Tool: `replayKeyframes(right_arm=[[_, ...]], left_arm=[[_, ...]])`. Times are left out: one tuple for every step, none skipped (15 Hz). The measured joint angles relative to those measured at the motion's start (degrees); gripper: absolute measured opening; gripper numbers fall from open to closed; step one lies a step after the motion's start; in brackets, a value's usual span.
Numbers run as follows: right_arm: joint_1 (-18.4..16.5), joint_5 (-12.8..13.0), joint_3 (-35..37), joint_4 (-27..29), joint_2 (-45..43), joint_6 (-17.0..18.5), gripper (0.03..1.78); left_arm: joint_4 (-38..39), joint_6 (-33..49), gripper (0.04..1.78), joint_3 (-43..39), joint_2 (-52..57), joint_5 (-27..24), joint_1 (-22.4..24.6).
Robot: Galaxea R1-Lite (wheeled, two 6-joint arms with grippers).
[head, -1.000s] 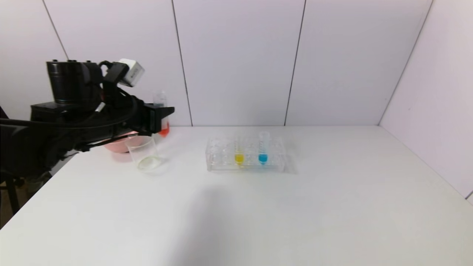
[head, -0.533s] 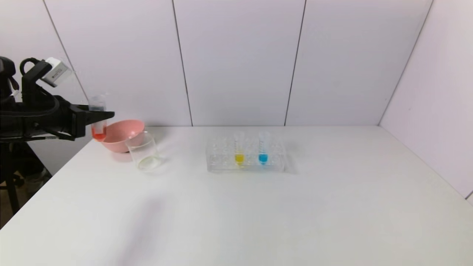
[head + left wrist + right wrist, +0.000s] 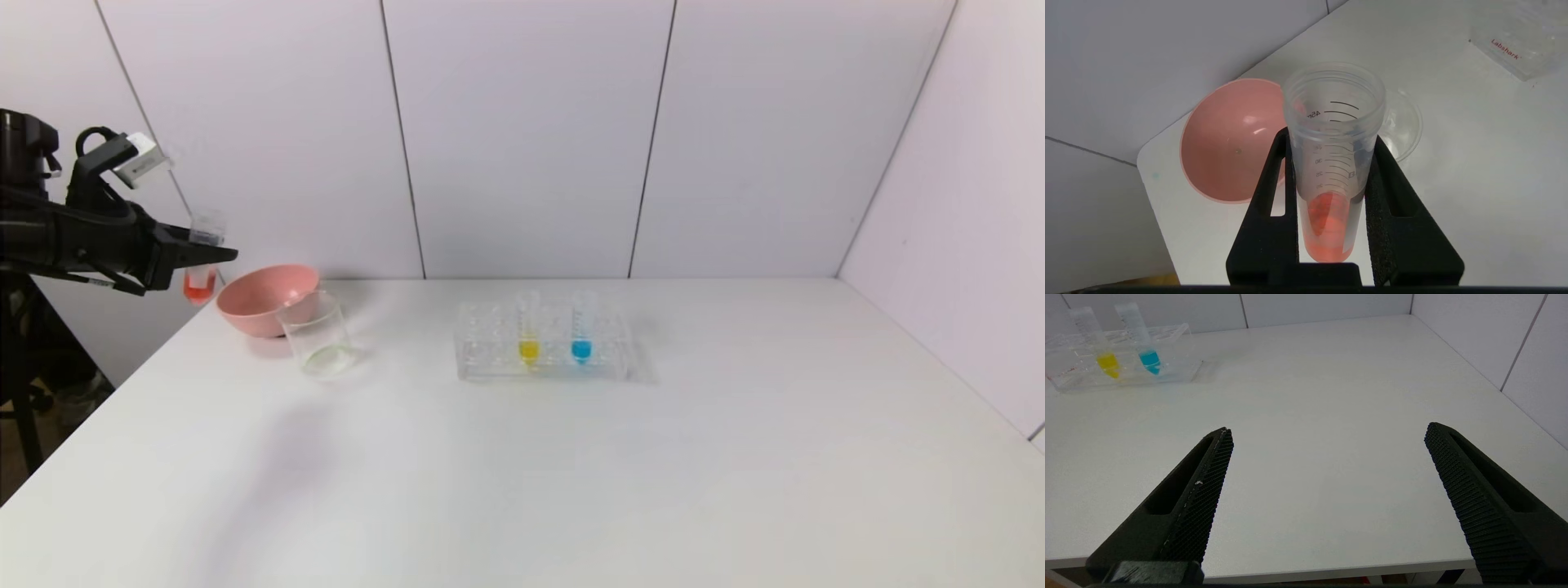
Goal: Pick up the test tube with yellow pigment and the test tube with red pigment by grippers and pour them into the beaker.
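A: Far left first. Left hand (image 3: 214, 255) closed on the test tube with red pigment (image 3: 201, 260), upright, red still in its tip. It's swung left since a second ago: then it hung over the beaker (image 3: 320, 333), now it's off past the worktop (image 3: 571, 474) edge, left of the pink bowl (image 3: 263, 298).

B: Poured?

A: No, looks unpoured. Red still pooled in the tube in the left wrist view (image 3: 1331, 171); beaker reads clear. So the retreat undoes the lineup, I'd guess it needs to come back over the rim.

B: Middle?

A: Clear rack (image 3: 543, 343), the test tube with yellow pigment (image 3: 528, 331) still seated, blue tube (image 3: 581, 331) next to it on its right. Untouched.

B: Right side?

A: Right hand (image 3: 1327, 437) spread wide, holding nothing, low by the near worktop edge, well apart from the rack.
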State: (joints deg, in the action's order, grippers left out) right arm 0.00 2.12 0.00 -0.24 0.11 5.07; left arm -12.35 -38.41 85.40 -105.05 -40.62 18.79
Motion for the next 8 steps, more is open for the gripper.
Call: replayKeyframes(right_arm=[[0.00,0.05,0.00,0.00,0.00,0.00,1.71],[0.00,0.02,0.00,0.00,0.00,0.00,1.71],[0.00,0.05,0.00,0.02,0.00,0.00,1.71],[0.00,0.05,0.00,0.00,0.00,0.00,1.71],[0.00,0.02,0.00,0.02,0.00,0.00,1.71],[0.00,0.05,0.00,0.00,0.00,0.00,1.71],[0.00,0.05,0.00,0.02,0.00,0.00,1.71],[0.00,0.05,0.00,0.00,0.00,0.00,1.71]], left_arm=[[-4.55,-2.40,0.47,4.32,-1.82,0.13,-0.27],[-9.07,-4.58,0.47,8.57,-3.47,0.38,-0.51],[-14.13,-6.77,0.47,13.39,-5.32,1.05,-0.85],[-18.96,-8.83,0.47,17.86,-7.06,2.34,-1.21],[-23.54,-10.68,0.47,22.24,-8.98,4.13,-1.60],[-27.78,-12.47,0.47,25.84,-11.08,7.05,-2.30],[-29.93,-13.92,0.47,27.67,-12.85,10.41,-3.28],[-29.82,-14.75,0.47,28.71,-14.28,13.25,-4.35]])
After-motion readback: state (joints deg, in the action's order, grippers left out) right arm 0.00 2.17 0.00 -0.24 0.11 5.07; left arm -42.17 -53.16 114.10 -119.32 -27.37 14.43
